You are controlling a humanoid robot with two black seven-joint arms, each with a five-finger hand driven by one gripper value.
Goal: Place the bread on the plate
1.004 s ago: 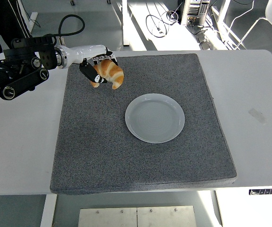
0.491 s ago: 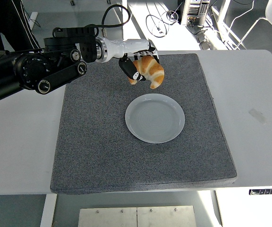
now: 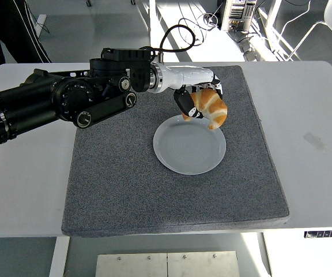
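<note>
A golden-brown croissant (image 3: 212,108) hangs in the air over the far right rim of the white plate (image 3: 189,154). My left hand (image 3: 199,101) is shut on it, with dark fingers (image 3: 185,105) wrapped around its left side. The black left arm stretches in from the left edge across the grey mat (image 3: 120,173). The plate lies in the middle of the mat and holds nothing. The right arm is out of sight.
The grey mat covers most of the white table (image 3: 310,138). A small patch of tape (image 3: 314,141) sits on the table at the right. Cables and chair legs show on the floor beyond the far edge.
My left arm has swung rightward and slightly nearer with the croissant, from the mat's far left corner to above the plate's far right rim.
</note>
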